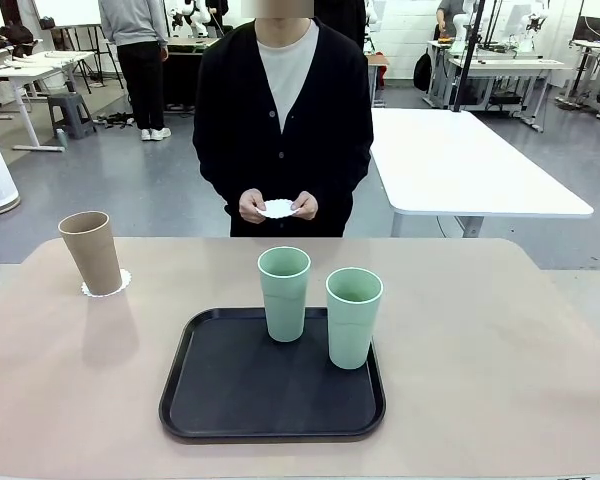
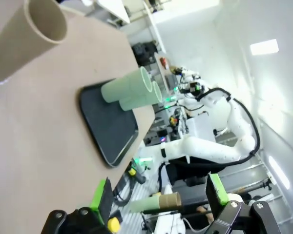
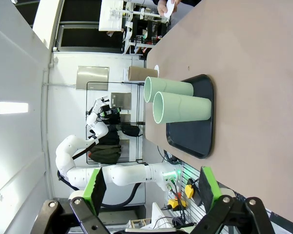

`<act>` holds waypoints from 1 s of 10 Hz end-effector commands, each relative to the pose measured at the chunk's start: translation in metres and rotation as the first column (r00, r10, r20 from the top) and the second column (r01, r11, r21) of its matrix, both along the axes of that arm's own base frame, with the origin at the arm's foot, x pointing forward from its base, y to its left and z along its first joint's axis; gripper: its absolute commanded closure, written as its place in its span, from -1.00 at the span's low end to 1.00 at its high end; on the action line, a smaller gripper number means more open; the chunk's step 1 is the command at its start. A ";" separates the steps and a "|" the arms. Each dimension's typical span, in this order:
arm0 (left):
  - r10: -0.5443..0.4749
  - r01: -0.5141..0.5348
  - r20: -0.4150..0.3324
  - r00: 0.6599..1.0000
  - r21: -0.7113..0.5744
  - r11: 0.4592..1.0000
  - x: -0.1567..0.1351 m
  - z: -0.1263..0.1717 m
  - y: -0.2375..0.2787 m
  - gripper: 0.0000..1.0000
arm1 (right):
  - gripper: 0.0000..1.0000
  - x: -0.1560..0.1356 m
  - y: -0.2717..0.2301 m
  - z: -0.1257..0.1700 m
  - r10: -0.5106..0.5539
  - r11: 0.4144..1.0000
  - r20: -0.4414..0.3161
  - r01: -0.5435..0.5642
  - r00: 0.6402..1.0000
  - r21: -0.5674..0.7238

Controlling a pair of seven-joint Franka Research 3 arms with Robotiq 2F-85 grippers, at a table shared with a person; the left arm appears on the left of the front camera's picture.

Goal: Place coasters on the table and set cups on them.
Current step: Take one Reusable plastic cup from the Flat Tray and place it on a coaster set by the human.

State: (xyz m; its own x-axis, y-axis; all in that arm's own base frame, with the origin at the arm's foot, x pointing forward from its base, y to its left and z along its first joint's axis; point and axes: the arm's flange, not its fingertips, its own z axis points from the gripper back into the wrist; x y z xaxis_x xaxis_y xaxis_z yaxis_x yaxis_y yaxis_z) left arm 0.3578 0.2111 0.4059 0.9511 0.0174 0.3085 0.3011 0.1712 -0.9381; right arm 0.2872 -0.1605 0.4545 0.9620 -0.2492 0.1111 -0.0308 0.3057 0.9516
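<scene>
Left end effector (image 2: 158,192): fingers spread wide, nothing between the green pads, held off the near edge of the worktop (image 1: 500,350).
Right end effector (image 3: 153,185): also parted and empty, likewise back from the near edge.
Tray (image 1: 270,385): black, flat on the worktop, ahead of both end effectors and roughly between them.
Far mint cup (image 1: 283,293): upright on the tray, toward the tray edge farthest from the end effectors.
Near mint cup (image 1: 353,316): upright on the tray, close beside the other and somewhat nearer the right end effector.
Tan cup (image 1: 90,252): upright on the worktop, off the tray, somewhat ahead of the left end effector and on its inner side, nearer to it than the tray.
Coaster (image 1: 106,287): white, scalloped, lying under the tan cup, its rim showing around the base.
Second coaster (image 1: 277,208): held between the person's hands (image 1: 252,207) above the far edge of the worktop, straight ahead and well apart from both end effectors, beyond the tray.
</scene>
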 end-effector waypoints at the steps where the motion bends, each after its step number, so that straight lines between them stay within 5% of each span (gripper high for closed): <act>1: 0.035 -0.035 0.003 0.999 -0.013 0.999 0.003 0.005 0.022 -1.00 | -1.00 0.000 0.000 0.001 0.001 1.000 0.013 -0.001 1.000 0.012; 10: 0.068 -0.068 0.004 0.998 0.017 0.998 -0.007 0.007 0.037 -1.00 | -1.00 0.000 0.000 0.001 0.001 1.000 0.013 -0.001 1.000 0.012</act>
State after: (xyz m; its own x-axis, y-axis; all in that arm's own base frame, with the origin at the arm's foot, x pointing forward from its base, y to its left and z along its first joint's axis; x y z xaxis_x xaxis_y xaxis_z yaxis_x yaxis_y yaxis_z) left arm 0.3519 0.2445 0.4132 0.9482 0.0632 0.3112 0.2932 0.2019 -0.9345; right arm 0.2872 -0.1605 0.4545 0.9621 -0.2491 0.1111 -0.0307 0.3057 0.9516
